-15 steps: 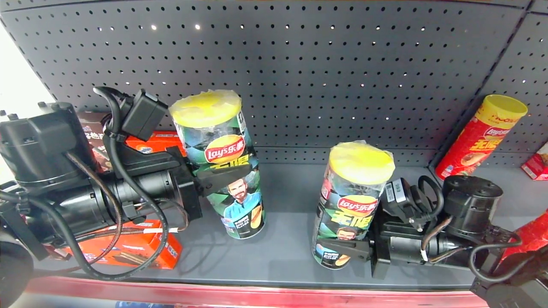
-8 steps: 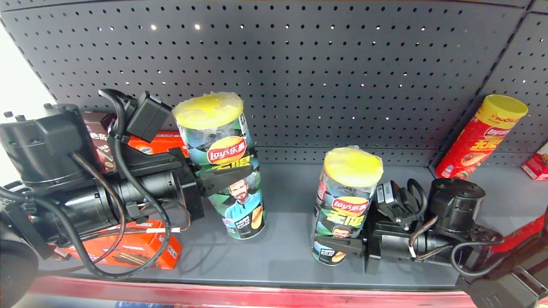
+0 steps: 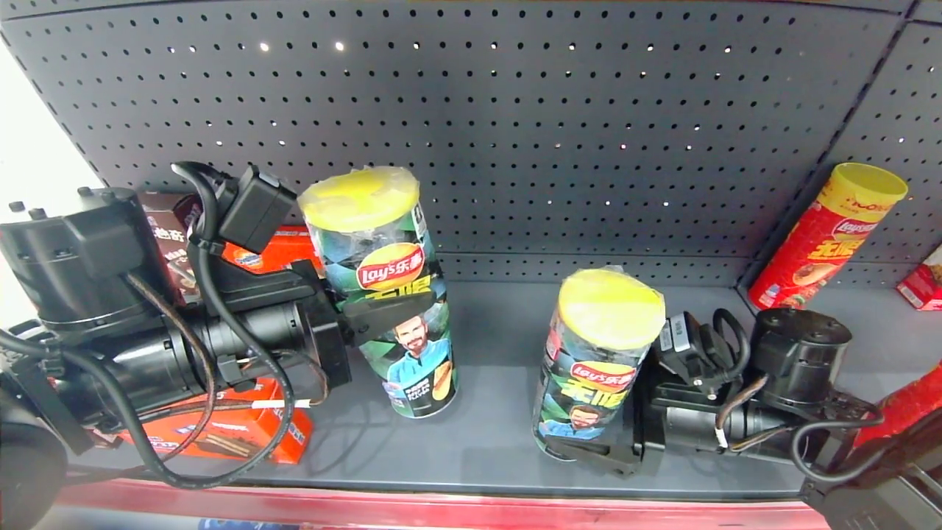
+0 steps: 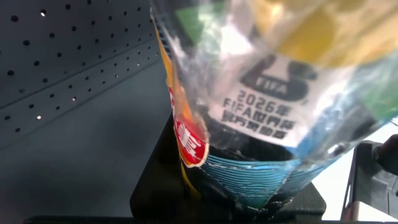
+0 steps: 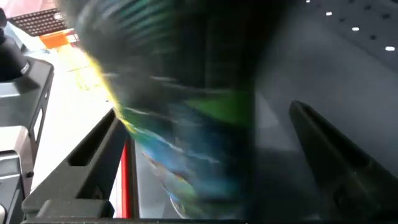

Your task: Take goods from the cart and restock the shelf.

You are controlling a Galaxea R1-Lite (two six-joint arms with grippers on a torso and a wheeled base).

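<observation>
The shelf is a dark grey deck with a pegboard back and a red strip along the front lip.

The left pincer comes in from the left side and is clamped on the left can about halfway up, with one finger lying across the front of the label. That can is green and blue with a yellow lid under plastic wrap. It's just about upright with its base down at the deck, mid-left. In the left wrist view it's right up against the camera.

The right pincer sits low at the base of the right can. In the right wrist view its fingers are spread wider than the can, with a clear gap on one side, so it isn't squeezing. This can has the same design, stands near the front edge right of centre, and leans a little.

A red can stands near the back at far right, well apart from both. An orange box lies flat at front left under the left arm. Another orange box and a brown box sit behind it.
</observation>
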